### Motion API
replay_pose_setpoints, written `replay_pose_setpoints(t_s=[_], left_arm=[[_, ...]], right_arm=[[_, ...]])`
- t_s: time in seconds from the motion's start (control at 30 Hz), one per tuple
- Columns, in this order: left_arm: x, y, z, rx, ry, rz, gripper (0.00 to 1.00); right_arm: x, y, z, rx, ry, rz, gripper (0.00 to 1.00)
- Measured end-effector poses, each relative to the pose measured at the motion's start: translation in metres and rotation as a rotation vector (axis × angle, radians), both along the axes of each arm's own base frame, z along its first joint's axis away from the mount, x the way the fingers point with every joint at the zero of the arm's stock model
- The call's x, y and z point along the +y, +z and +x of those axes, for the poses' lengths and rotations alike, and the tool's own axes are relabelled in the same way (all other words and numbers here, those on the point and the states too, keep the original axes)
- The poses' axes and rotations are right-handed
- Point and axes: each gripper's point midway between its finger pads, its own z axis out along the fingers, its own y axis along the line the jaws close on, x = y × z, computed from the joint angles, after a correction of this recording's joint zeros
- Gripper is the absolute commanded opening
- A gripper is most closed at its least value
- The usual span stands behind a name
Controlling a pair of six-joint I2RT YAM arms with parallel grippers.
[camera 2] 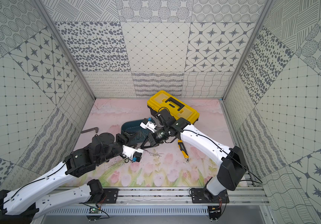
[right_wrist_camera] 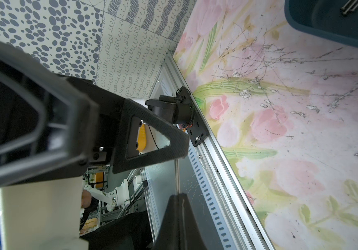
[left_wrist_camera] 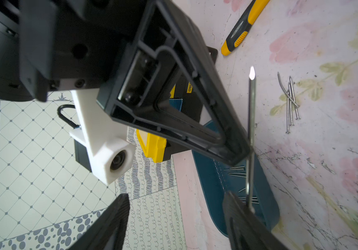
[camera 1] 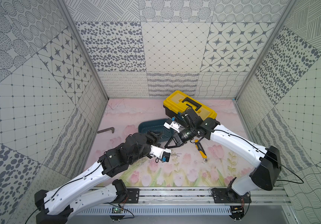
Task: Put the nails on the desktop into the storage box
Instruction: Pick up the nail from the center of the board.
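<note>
My right gripper (right_wrist_camera: 178, 194) is shut on one grey nail (left_wrist_camera: 251, 108) and holds it high above the near edge of the teal storage box (camera 1: 146, 126). The left gripper (left_wrist_camera: 178, 216) stands open close beside it. One of its fingers (left_wrist_camera: 238, 216) touches the far end of that nail, and nothing lies between its jaws. Several nails (camera 2: 141, 134) lie inside the box. A small bunch of nails (camera 1: 176, 154) lies on the tulip-printed desktop (camera 1: 184, 174) just in front of both grippers, and shows in the left wrist view too (left_wrist_camera: 290, 104).
A yellow-lidded black toolbox (camera 1: 189, 104) stands behind the box, under the right arm. A yellow-and-black utility knife (camera 1: 201, 150) lies right of the grippers. A dark L-shaped bar (camera 1: 106, 130) lies at the far left by the wall.
</note>
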Motion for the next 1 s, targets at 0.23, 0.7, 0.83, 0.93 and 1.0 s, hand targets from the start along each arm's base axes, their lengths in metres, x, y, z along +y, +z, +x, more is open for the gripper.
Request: replay_pose_setpoints(t_s=[0.23, 0.7, 0.83, 0.93, 1.0], left_arm=[[0.008, 0.008, 0.004, -0.024, 0.038, -0.014, 0.76], [0.032, 0.005, -0.013, 0.011, 0.055, -0.007, 0.78], [0.034, -0.012, -0.023, 0.061, 0.042, 0.009, 0.8], [0.03, -0.02, -0.027, 0.087, 0.025, 0.021, 0.8], [0.026, -0.025, -0.027, 0.103, 0.017, 0.031, 0.81]], right_arm=[[0.001, -0.004, 0.002, 0.001, 0.0, -0.003, 0.0], [-0.008, -0.021, 0.008, 0.028, -0.027, -0.038, 0.0], [-0.008, -0.021, 0.008, 0.028, -0.028, -0.037, 0.0], [-0.008, -0.019, 0.008, 0.029, -0.029, -0.035, 0.0], [-0.007, -0.017, 0.009, 0.027, -0.029, -0.031, 0.0]])
